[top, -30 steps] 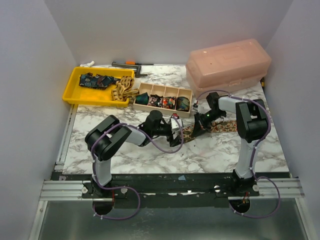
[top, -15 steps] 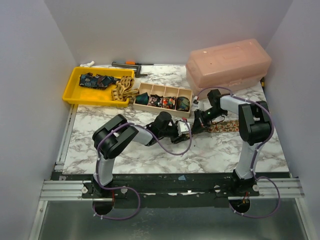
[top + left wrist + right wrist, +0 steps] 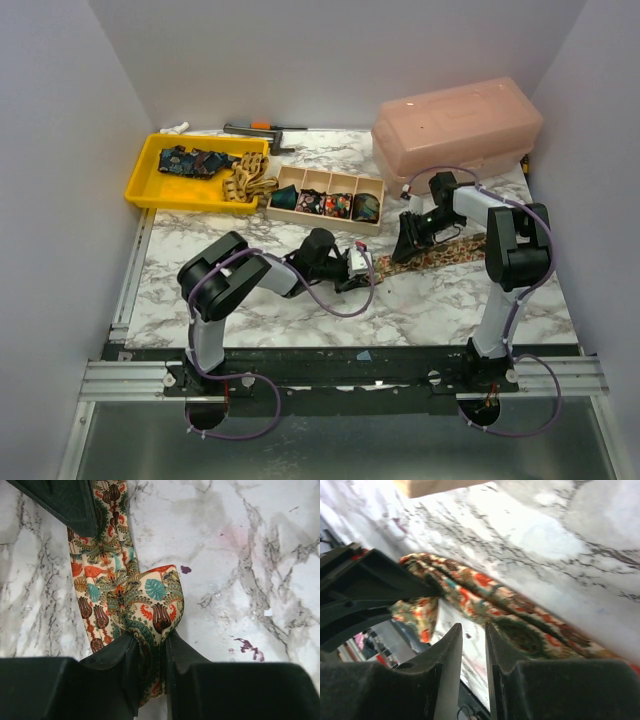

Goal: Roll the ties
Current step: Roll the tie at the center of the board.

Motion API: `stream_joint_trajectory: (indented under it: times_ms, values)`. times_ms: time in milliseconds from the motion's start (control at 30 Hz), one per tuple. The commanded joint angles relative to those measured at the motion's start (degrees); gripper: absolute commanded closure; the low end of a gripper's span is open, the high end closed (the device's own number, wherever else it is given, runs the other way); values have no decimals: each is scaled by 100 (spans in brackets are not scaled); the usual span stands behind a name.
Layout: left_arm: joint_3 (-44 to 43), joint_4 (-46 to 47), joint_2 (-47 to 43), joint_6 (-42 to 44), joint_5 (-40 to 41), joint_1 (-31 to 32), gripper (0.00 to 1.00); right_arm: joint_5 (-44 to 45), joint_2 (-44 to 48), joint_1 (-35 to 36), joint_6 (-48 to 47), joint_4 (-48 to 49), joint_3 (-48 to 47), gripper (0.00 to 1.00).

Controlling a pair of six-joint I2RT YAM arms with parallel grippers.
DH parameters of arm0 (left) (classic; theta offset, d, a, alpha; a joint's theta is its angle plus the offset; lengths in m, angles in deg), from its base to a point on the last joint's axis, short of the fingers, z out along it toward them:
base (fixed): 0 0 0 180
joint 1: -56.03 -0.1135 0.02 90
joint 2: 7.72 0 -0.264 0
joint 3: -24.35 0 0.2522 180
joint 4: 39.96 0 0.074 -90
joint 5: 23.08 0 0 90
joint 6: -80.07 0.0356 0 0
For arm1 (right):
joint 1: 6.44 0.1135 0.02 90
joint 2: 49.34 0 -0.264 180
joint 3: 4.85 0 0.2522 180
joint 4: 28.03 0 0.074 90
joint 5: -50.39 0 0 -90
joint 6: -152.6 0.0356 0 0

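A patterned tie (image 3: 440,252) in cream, red and green lies across the marble table (image 3: 300,310) between the two arms. Its left end is folded into a small loop (image 3: 150,595). My left gripper (image 3: 150,641) is shut on that loop, low over the table (image 3: 362,262). My right gripper (image 3: 405,245) hovers just above the tie's middle stretch (image 3: 520,615). In the right wrist view its jaws (image 3: 473,627) stand a narrow gap apart with nothing between them and the tie just beyond them on the marble.
A wooden divider box (image 3: 325,186) behind the grippers holds rolled ties. A yellow tray (image 3: 150,185) at the back left holds a dark blue tie (image 3: 195,160) and a tan one (image 3: 248,180). A pink lidded case (image 3: 455,130) stands back right.
My left gripper has closed on the tie's folded end. My right gripper has let go of the tie, opened slightly and drawn back to the right.
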Motion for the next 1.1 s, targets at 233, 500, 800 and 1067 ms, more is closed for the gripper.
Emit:
stream_joint_trajectory:
  times_ms: [233, 500, 800, 1067]
  values:
    - [80, 360, -655, -1294, -594, -155, 84, 2122, -35, 68, -476, 195, 683, 77]
    - [-260, -915, -421, -764, 454, -280, 82, 2600, 170, 71, -743, 200, 995, 79]
    - [-796, -2705, 281, 107, 705, -201, 68, 2772, 48, 73, -823, 243, 854, 80]
    - [-887, -3092, 421, 162, 821, -131, 64, 757, 519, 73, -429, -400, 66, 58]
